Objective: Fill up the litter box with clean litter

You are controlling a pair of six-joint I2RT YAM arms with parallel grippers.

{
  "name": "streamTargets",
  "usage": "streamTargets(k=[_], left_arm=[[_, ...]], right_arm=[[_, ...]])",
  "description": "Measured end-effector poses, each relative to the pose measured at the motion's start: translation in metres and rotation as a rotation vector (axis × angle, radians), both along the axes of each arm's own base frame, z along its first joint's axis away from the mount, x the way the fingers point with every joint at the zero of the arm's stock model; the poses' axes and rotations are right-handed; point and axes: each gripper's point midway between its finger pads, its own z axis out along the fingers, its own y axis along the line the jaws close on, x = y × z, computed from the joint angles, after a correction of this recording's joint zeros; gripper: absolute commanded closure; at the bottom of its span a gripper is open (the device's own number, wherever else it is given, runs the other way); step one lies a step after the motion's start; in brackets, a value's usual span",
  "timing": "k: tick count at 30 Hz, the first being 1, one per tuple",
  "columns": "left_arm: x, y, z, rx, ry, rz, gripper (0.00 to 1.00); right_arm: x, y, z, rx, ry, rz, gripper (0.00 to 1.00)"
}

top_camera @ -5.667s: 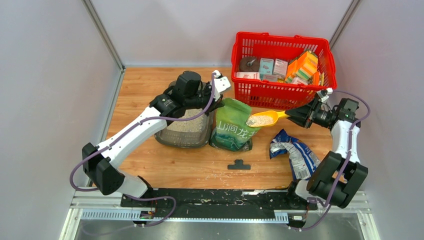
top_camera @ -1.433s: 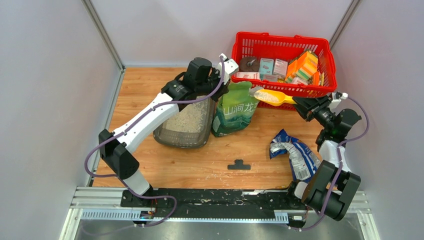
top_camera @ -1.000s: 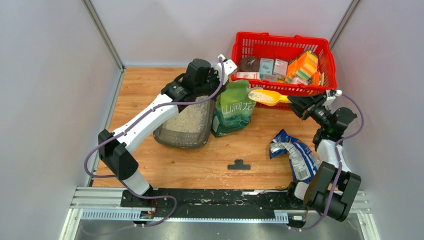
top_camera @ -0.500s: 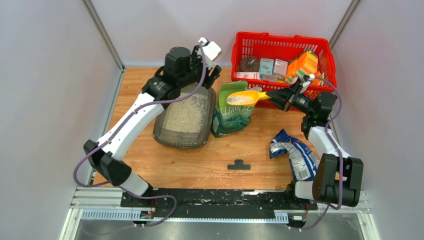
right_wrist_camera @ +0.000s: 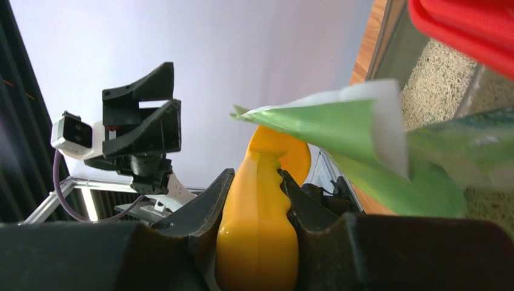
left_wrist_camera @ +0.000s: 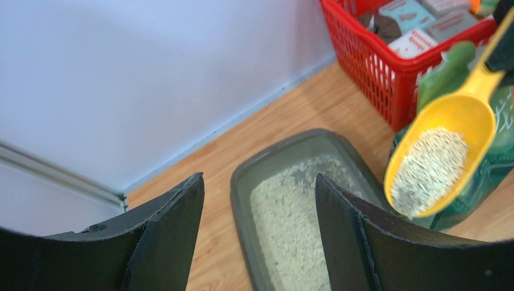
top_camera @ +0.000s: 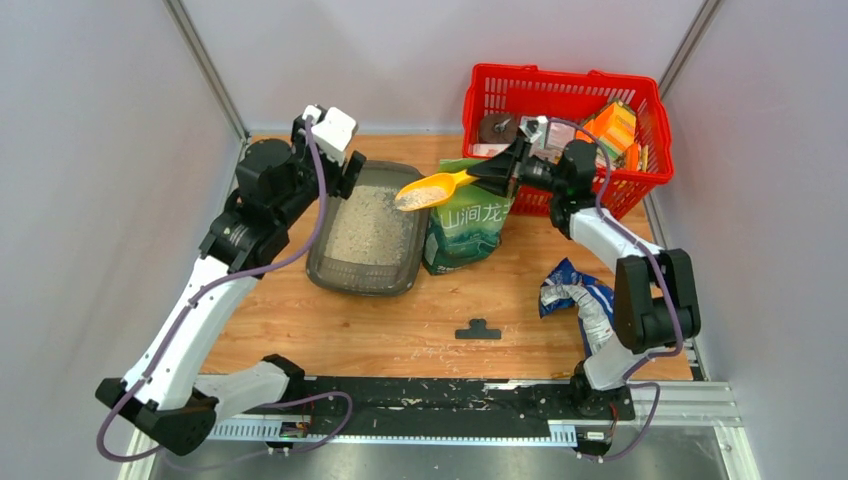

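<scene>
- right gripper (top_camera: 500,168) is clamping the yellow scoop (top_camera: 428,190) by its handle, carrying a heap of clean litter (left_wrist_camera: 427,170) near the litter box (top_camera: 340,268) right rim
- left gripper (left_wrist_camera: 257,182) is hanging wide open and empty over the litter box far end
- litter box is sitting just left of the green bag (top_camera: 470,225), partly filled

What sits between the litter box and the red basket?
The green bag stands there, the loaded yellow scoop held just above it; top view shows this.

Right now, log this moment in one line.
left gripper open, empty | right gripper shut on scoop | litter in scoop, unpoured | litter box part-filled
</scene>
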Motion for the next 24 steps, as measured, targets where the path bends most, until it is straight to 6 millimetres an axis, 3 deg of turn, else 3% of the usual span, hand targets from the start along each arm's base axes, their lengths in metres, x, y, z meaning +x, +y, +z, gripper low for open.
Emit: streamTargets(k=[4, 8, 15, 24], left_arm=[[-0.014, 0.015, -0.015, 0.047, 0.012, 0.027, 0.25], [-0.024, 0.029, -0.017, 0.068, 0.004, 0.048, 0.25], [-0.042, 0.044, -0.01, 0.066, -0.043, 0.064, 0.25], [-0.059, 0.048, -0.041, 0.068, -0.035, 0.041, 0.25]], right_arm=[[0.016, 0.027, 0.002, -0.016, -0.023, 0.02, 1.0], [0.039, 0.052, 0.001, -0.066, -0.081, -0.006, 1.0], [0.073, 0.08, -0.029, -0.326, -0.175, -0.131, 1.0], [0.069, 0.101, -0.081, -0.718, -0.454, -0.171, 1.0]])
